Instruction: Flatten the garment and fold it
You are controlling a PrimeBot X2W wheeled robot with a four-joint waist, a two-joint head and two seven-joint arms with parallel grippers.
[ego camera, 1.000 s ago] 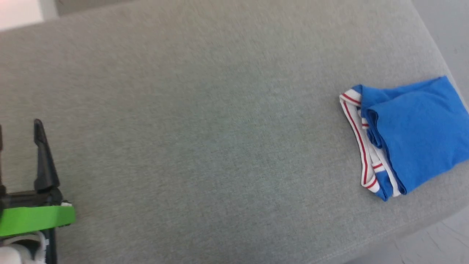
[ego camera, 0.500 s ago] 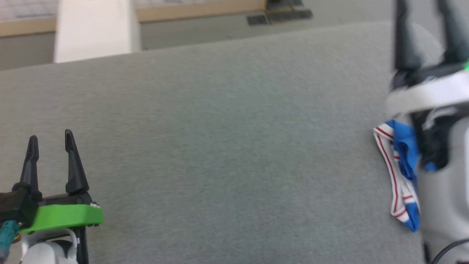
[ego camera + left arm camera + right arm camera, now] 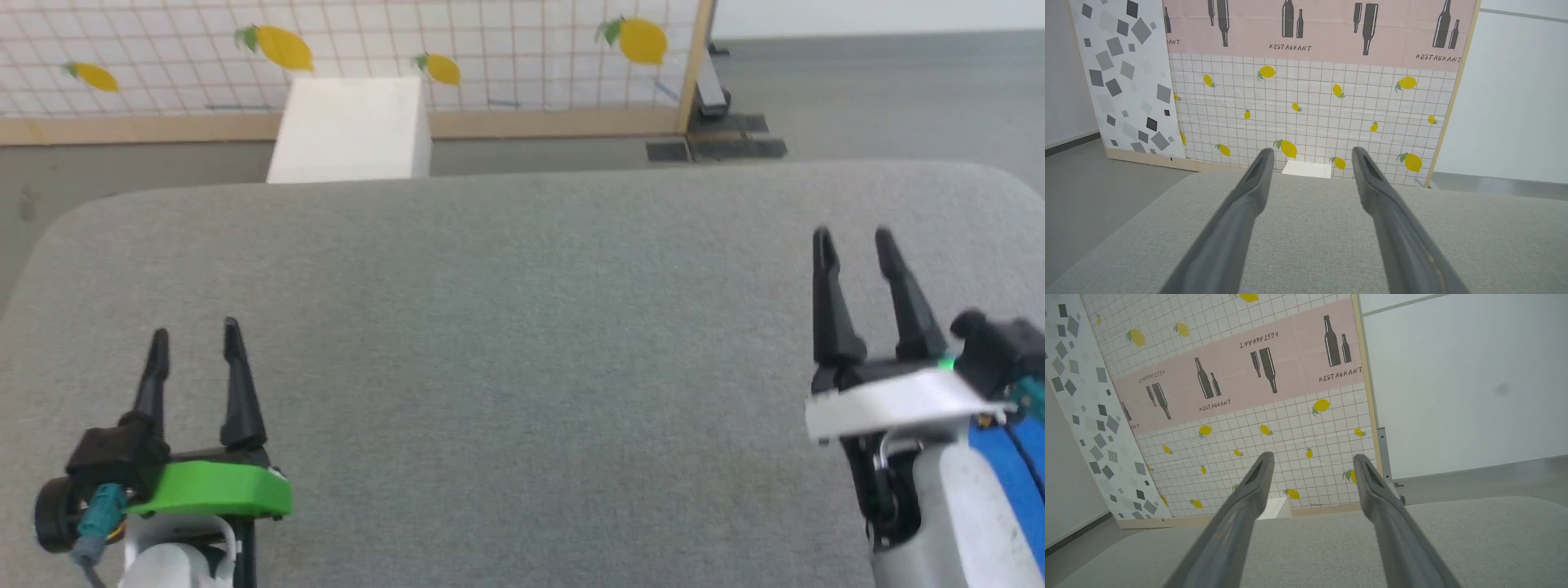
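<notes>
The grey, cloth-covered tabletop (image 3: 522,343) spreads wide in front of you, and nearest to you both arms are raised well above its near edge, one on each side. Your left hand (image 3: 196,329), on its green mount at the lower left, has its two dark fingers spread apart with nothing between them. Your right hand (image 3: 853,233), on its white mount at the lower right, is spread the same way and holds nothing. Both wrist views look out over the grey cloth between parted fingers. The garment (image 3: 1011,482) lies at the near right corner of the head view, just beside and partly behind your right forearm. You see just a strip of royal blue, so you cannot tell from here whether it lies flat, bunched or folded, nor whether the forearm touches it. Neither hand's fingers touch it; the right fingertips point well past it, toward the far edge. I judge that no grasp is under way: the arms are moving, either ahead of a reach or with the fold done. Your next move calls for looking down and to the right to bring the whole garment into view, then reading its edges before any hand goes to it. Beyond the far edge a white box (image 3: 351,131) stands on the floor, and behind it the lemon-print partition (image 3: 506,41).
</notes>
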